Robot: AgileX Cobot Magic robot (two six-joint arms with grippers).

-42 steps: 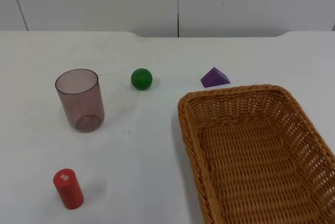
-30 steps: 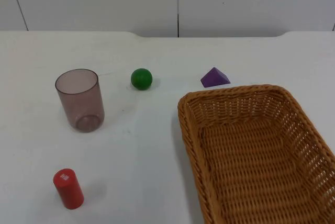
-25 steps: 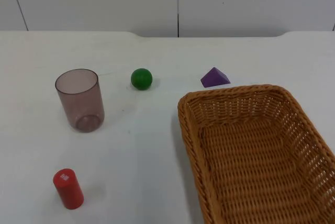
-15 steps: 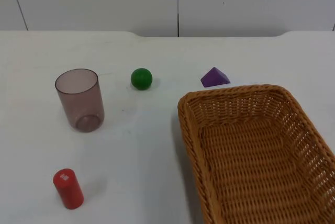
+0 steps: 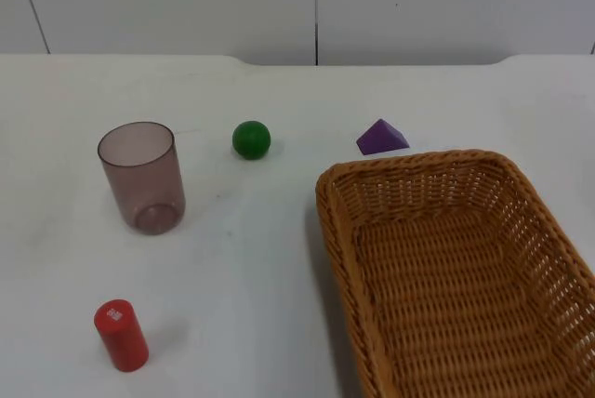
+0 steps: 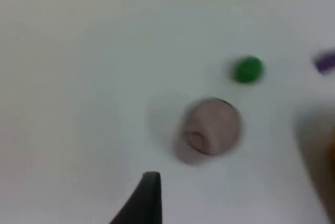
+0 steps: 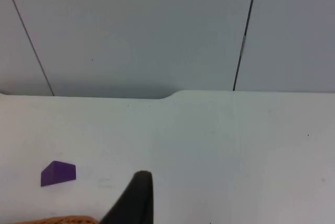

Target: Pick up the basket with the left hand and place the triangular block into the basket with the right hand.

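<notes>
- The red cylinder (image 5: 121,336) lies near the front edge of the white surface (image 5: 251,258), well apart from everything the task concerns
- The translucent cup (image 5: 141,177) stands upright further back; in the left wrist view the cup (image 6: 208,132) is seen from above, so the left gripper (image 6: 148,198) hangs high over that left part of the surface, with one black fingertip in sight; I cannot tell whether its jaws are spread or pressed together
- The green ball (image 5: 251,139) sits between the cup and the purple triangular block (image 5: 381,138), clear of both; the left wrist view also catches the ball (image 6: 247,69) and a sliver of the block (image 6: 325,60)
- The block rests on the surface just behind the far short rim of the wicker basket (image 5: 335,231), near it but, as far as I can judge, not touching
- The basket is not yet lifted and holds nothing; its long axis runs from the far rim toward the front right, and its left long rim faces open surface, which looks like the easiest side for the left arm to reach across to
- The right gripper (image 7: 137,199) looks toward the partition wall (image 7: 157,30); the block (image 7: 58,173) lies off to one side of its fingertip, with a strip of basket rim (image 7: 68,220) nearby. The state of its jaws cannot be told
- Likely next: the left arm crosses past cup and ball to the basket; bare surface behind the block leaves the right arm room to come down
</notes>
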